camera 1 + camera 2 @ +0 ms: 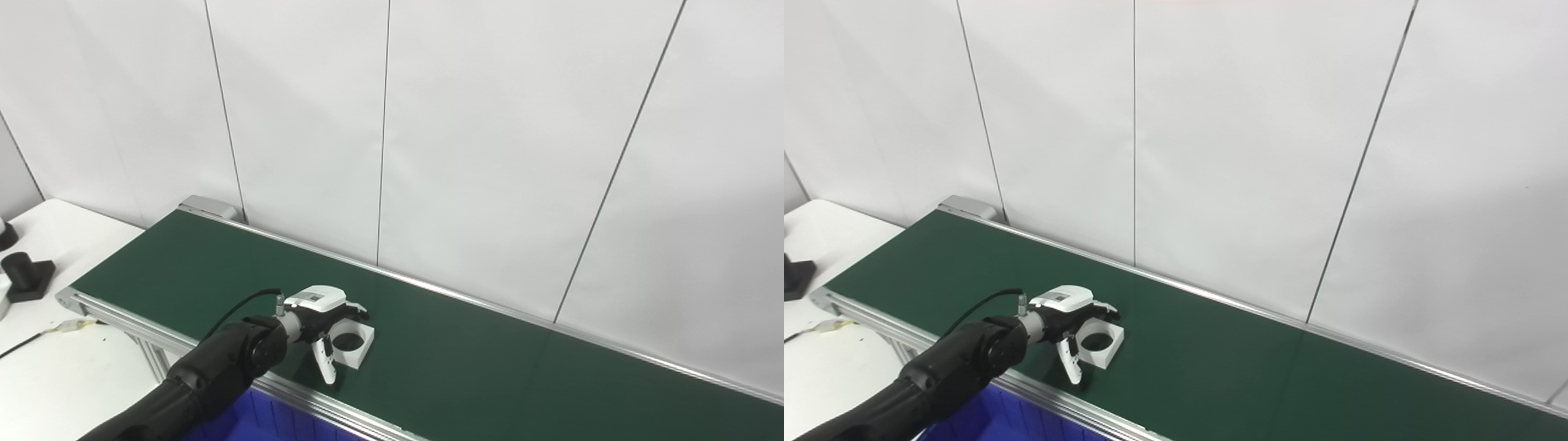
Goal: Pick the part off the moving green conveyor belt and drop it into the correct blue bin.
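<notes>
belt (490, 355): bare green surface runs free to the right of the part and back toward its far left end
far edge: wall panels (490, 153) stand close behind the rail
part (353, 346): near the front edge, left hand (318, 318) over it
front edge: blue bin (257, 422) just below the rail
</notes>
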